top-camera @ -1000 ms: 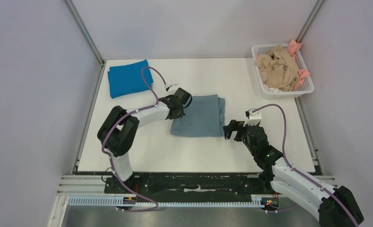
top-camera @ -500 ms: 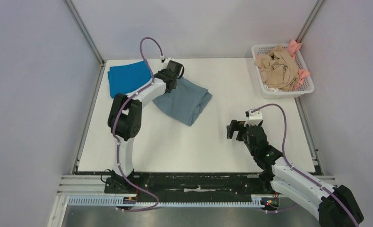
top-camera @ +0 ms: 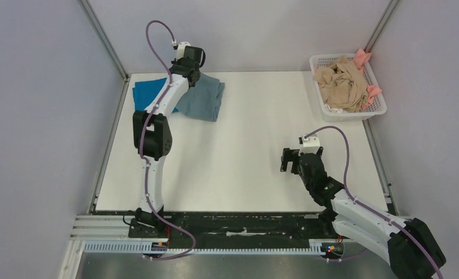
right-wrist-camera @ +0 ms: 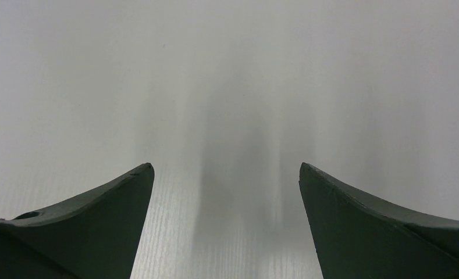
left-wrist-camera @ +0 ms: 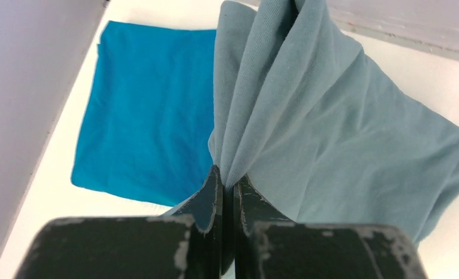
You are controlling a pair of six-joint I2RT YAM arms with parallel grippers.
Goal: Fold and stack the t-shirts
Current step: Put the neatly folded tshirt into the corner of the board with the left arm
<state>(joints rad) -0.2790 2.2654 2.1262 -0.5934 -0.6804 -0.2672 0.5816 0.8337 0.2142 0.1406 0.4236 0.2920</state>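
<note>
One-handed: clenched the left end effector (left-wrist-camera: pixel 228 179) on a gathered edge of the soft grey-blue t-shirt (left-wrist-camera: pixel 343 128), just beside the blue t-shirt (left-wrist-camera: pixel 145 110) at the table's (top-camera: pixel 244 151) far-left corner. Saw the right end effector (right-wrist-camera: pixel 227 174) released, empty. Judged light, floppy; best pinched at folds.

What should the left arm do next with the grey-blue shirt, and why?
Probably shift it left over the bright blue shirt. The left gripper is shut on a bunched edge of the grey-blue shirt, which overlaps only that folded shirt's right edge, so releasing here would likely leave a lopsided stack.
</note>
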